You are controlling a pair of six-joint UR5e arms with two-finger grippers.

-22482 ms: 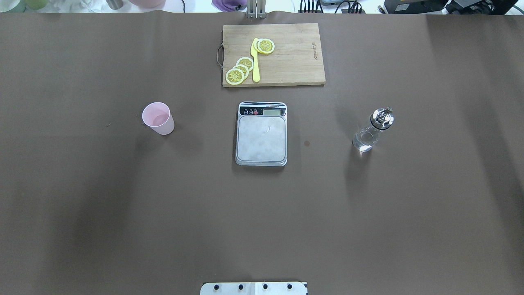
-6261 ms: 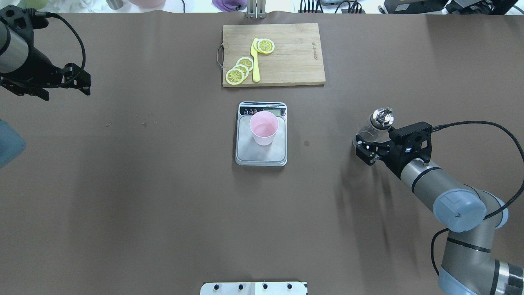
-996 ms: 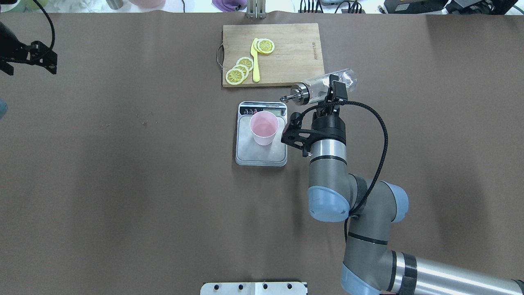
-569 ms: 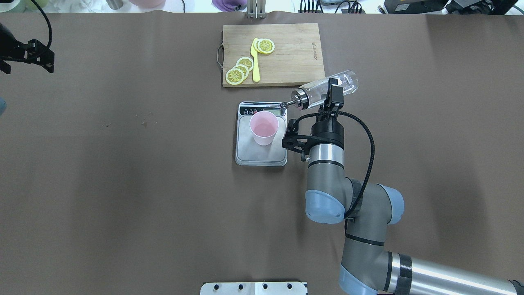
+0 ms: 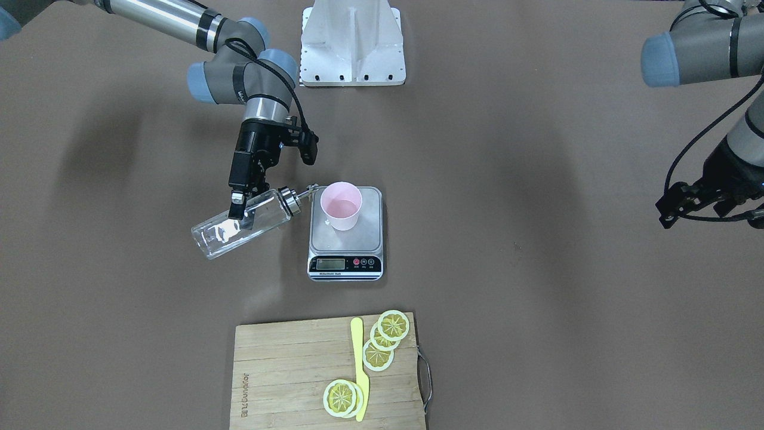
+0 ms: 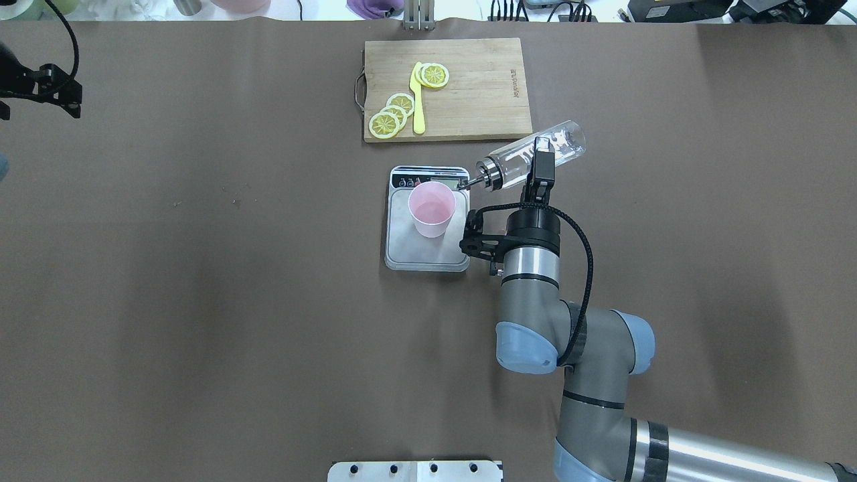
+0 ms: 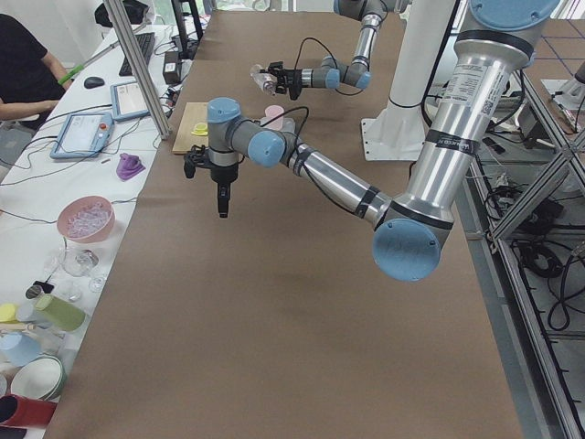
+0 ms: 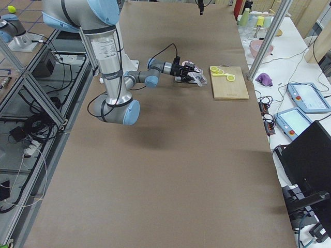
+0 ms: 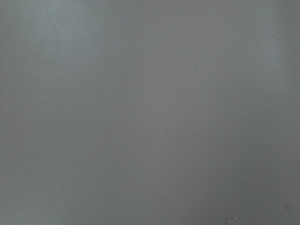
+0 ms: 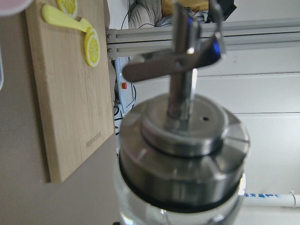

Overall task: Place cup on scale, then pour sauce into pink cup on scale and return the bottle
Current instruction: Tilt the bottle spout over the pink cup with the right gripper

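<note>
The pink cup [image 6: 432, 209] stands upright on the scale [image 6: 428, 256], also seen in the front view, cup [image 5: 341, 206] on scale [image 5: 351, 242]. My right gripper [image 6: 539, 169] is shut on the clear glass bottle [image 6: 535, 151], held almost level above the table. Its silver spout points at the cup, the tip just beside the rim over the scale's display strip. The bottle [image 5: 239, 230] shows the same in the front view. Its cap [image 10: 183, 154] fills the right wrist view. No stream shows. My left gripper [image 6: 47, 94] is open and empty at the far left edge.
A wooden cutting board [image 6: 475, 94] with lemon slices [image 6: 392, 114] and a yellow knife [image 6: 418, 100] lies just beyond the scale. My right arm's elbow [image 6: 542, 335] hangs over the table in front of the scale. The left wrist view shows only brown table.
My right arm has drawn back a little and tipped the bottle, bringing the spout down and closer to the cup's rim. My left gripper has drifted slightly further left.
</note>
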